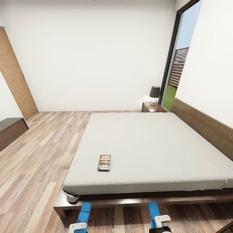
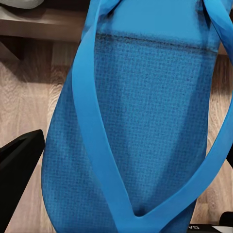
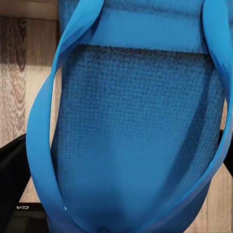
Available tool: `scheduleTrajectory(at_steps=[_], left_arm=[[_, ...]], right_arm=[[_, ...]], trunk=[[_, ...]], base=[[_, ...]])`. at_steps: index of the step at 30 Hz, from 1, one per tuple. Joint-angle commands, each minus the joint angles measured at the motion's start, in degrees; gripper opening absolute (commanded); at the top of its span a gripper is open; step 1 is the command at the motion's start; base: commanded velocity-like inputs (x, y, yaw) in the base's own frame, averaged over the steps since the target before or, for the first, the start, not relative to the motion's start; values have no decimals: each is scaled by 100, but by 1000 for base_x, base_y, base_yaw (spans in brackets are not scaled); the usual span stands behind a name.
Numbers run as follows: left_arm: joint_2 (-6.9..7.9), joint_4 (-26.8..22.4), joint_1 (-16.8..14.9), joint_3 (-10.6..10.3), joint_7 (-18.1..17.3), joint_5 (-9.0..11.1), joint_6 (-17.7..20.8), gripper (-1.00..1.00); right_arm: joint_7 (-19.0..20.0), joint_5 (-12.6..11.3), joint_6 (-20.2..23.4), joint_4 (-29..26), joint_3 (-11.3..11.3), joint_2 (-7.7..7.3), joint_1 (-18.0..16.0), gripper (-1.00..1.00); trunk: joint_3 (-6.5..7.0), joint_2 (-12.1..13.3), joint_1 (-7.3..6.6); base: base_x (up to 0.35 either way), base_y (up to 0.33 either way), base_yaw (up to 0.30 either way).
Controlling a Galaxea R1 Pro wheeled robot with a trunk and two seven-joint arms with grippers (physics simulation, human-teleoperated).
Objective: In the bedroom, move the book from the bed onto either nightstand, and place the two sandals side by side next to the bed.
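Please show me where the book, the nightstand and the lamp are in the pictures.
book point(image 1: 104, 162): head view, middle of its dark cover, on the mattress.
nightstand point(image 1: 153, 107): head view, its top surface, beside the far end of the bed.
lamp point(image 1: 154, 92): head view, on its dark shade.

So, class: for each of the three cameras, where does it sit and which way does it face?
Head: high, looking forward and down over bed, book, both sandals; grippers at its lower edge.
Left wrist: on left arm, facing left sandal; dark fingers show.
Right wrist: on right arm, facing right sandal.
Shared: sandals, wooden floor.
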Motion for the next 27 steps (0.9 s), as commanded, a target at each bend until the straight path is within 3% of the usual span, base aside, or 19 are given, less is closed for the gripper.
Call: scheduleTrajectory(at_steps=[1,20,27], left_arm=[[3,7,-6,-54,41,48,-22,-100],[3,7,-5,-54,41,48,-26,-100],[3,7,-6,-54,41,48,-27,-100]], right_arm=[[-34,6,41,-10,46,-1,-2,-100],[-31,5,41,-21,43,-9,-2,-100],[-25,6,41,-13,38,-14,-2,-100]], trunk=[[-8,-6,1],[-8,-6,1],[-15,-6,1]], base=[[-1,0,0],[0,0,0],[0,0,153]])
